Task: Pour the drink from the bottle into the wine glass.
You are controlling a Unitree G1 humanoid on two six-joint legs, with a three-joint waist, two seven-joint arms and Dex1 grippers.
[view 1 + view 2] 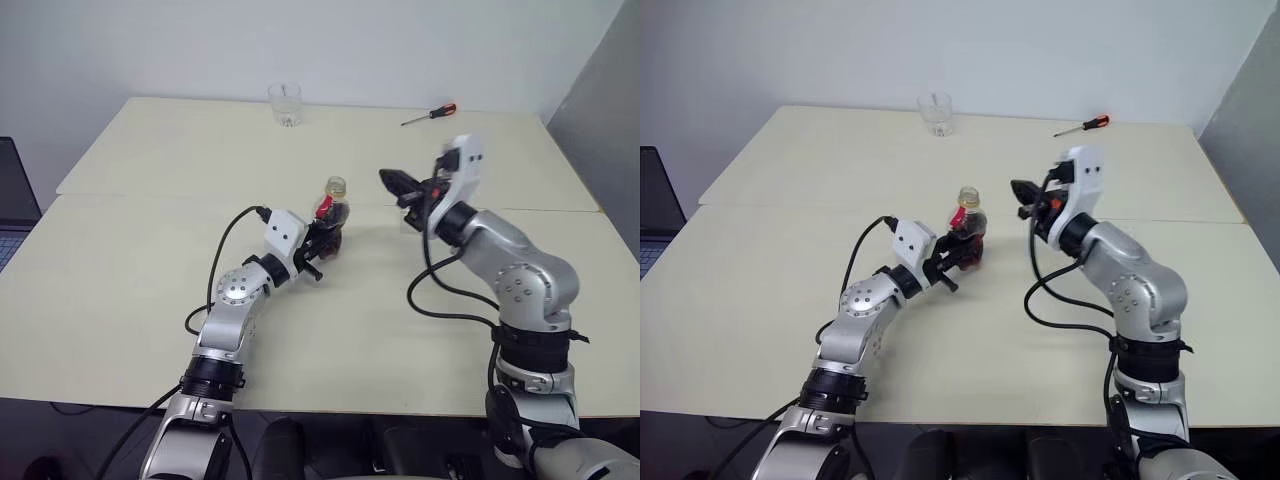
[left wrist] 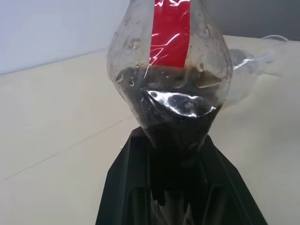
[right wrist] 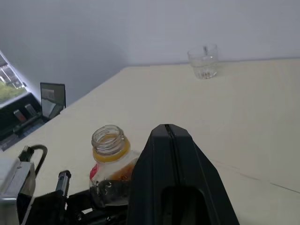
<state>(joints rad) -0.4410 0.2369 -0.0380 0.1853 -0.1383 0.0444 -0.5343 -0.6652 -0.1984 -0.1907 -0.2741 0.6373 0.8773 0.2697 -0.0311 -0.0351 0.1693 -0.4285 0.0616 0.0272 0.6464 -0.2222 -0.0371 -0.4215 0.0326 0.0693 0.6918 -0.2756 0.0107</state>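
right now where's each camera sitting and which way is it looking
Left and right eye views: on the head, looking forward and down over the table; both arms show, the left gripper shut on the bottle.
Left wrist view: along its fingers into the bottle's dark drink.
Right wrist view: over the shut right gripper, onto the bottle's open mouth and the tumbler.
All share the bottle.

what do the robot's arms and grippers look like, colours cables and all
Both arms are silver-grey metal segments with round jointed housings and black collars. Each wrist carries a white boxy block with a looping black cable plugged in. The left gripper and right gripper each have two black, angular, wedge-shaped fingers.
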